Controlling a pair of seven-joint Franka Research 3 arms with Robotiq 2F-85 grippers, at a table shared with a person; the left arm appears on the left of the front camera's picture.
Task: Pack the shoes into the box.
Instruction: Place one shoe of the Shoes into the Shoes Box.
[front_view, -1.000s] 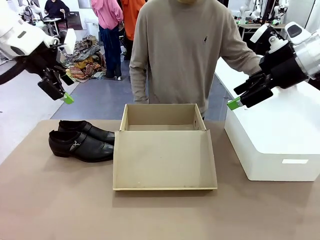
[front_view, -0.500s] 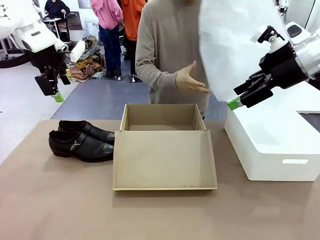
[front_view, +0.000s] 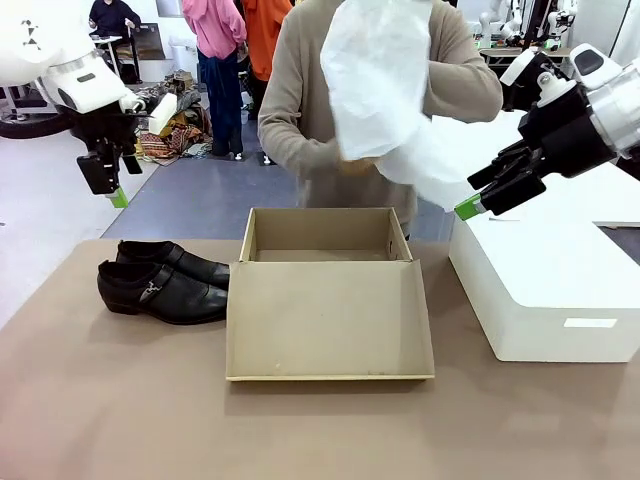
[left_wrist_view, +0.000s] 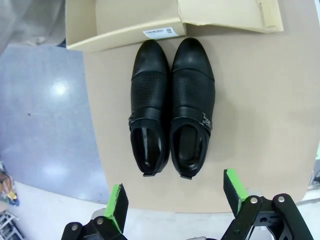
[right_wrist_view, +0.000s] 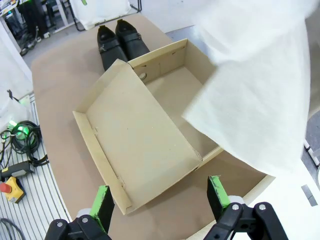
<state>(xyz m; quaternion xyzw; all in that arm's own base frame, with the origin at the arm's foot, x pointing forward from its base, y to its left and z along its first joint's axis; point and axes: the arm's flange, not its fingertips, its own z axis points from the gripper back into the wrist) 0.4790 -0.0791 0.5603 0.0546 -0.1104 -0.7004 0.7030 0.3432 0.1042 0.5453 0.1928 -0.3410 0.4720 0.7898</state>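
Brown worktop (front_view: 120, 420): glossy black leather dress shoes (front_view: 165, 282) wait beside an open tan cardboard shoebox (front_view: 320, 232).

The shoes sit side by side, toes just beside the box's left wall, not yet packed; the flat lid (front_view: 330, 320) lies folded open toward me. Across from me a person (front_view: 300, 100) holds a sheet of white tissue paper (front_view: 375, 80) above the box, I judge to line it first. My left hand (left_wrist_view: 176, 195) hovers high over the shoes, fingers spread and empty, lined up for a pick. My right hand (right_wrist_view: 160, 197) hangs open and empty off to the box's right, near a large white block (front_view: 540, 290), leaving the person room.
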